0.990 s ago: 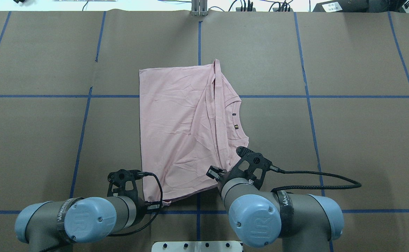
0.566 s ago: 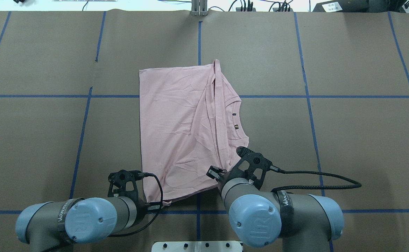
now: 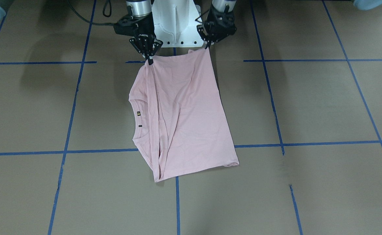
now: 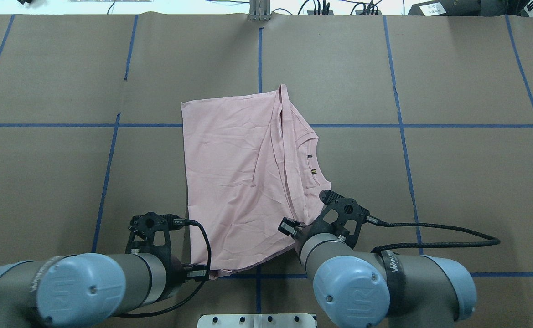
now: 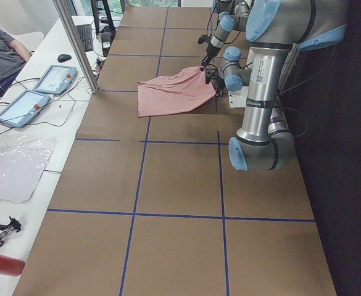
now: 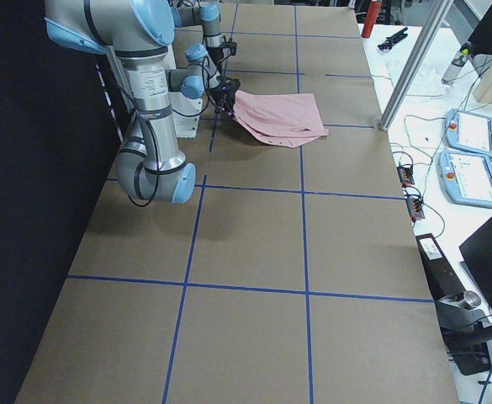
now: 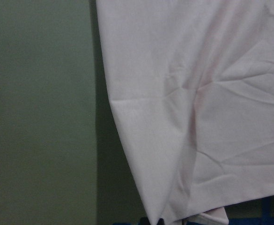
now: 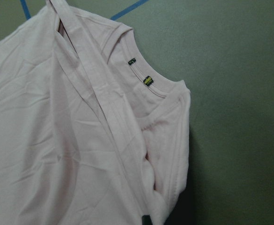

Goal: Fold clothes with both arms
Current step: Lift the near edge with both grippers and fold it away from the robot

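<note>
The pale pink T-shirt (image 3: 181, 111) lies folded lengthwise on the brown table, back side up, so the dog print is hidden. Its ribbed collar (image 4: 314, 155) with small tags points to the robot's right. The left gripper (image 3: 207, 46) is shut on the shirt's near hem corner. The right gripper (image 3: 149, 61) is shut on the near corner by the folded sleeve. Both corners are lifted a little. In the overhead view both wrists hide their fingers. The left wrist view shows plain fabric (image 7: 188, 108). The right wrist view shows the collar tags (image 8: 148, 80).
The white pedestal base (image 3: 174, 23) stands right behind the grippers. Blue tape lines (image 4: 259, 54) grid the table. A metal post (image 5: 75, 43) and control tablets (image 5: 53, 77) stand along the far side, with a person seated there.
Both arms have risen with the near edge in their grip. The shirt has slid slightly toward the robot.
</note>
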Tool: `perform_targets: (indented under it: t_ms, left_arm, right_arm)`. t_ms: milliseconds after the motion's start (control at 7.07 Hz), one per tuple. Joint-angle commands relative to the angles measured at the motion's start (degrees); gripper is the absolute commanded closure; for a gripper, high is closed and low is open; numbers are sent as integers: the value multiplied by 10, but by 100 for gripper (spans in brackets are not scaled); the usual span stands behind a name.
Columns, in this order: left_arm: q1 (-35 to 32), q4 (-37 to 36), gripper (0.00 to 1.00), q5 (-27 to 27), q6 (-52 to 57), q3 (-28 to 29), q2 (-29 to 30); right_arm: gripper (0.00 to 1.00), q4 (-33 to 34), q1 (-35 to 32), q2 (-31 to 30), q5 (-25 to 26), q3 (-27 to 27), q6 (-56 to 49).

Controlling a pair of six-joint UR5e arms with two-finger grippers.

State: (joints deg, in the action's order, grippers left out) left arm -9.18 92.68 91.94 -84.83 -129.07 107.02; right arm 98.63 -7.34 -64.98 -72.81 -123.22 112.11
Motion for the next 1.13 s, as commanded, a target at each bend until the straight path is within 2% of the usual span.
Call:
perform_targets:
  t_ms: [0, 141, 424, 707, 849, 990]
  left_arm:
    - [-24, -135, 100, 69, 6, -145, 34]
    - [-25, -162, 100, 72, 6, -145, 62]
    - [-46, -160, 100, 69, 44, -103, 67]
    - [-100, -153, 100, 69, 98, -46, 86]
    - [-124, -143, 100, 69, 120, -12, 92]
    - [-145, -118, 100, 69, 137, 19, 92]
  right_arm:
    - [100, 128, 24, 3, -3, -128, 0]
    - [100, 148, 27, 6, -11, -147, 0]
    - [100, 148, 31, 19, -10, -115, -3]
    - [100, 141, -10, 55, -11, -50, -10]
    - [100, 140, -38, 81, -13, -1, -30]
    - [100, 97, -69, 89, -18, 39, -42]
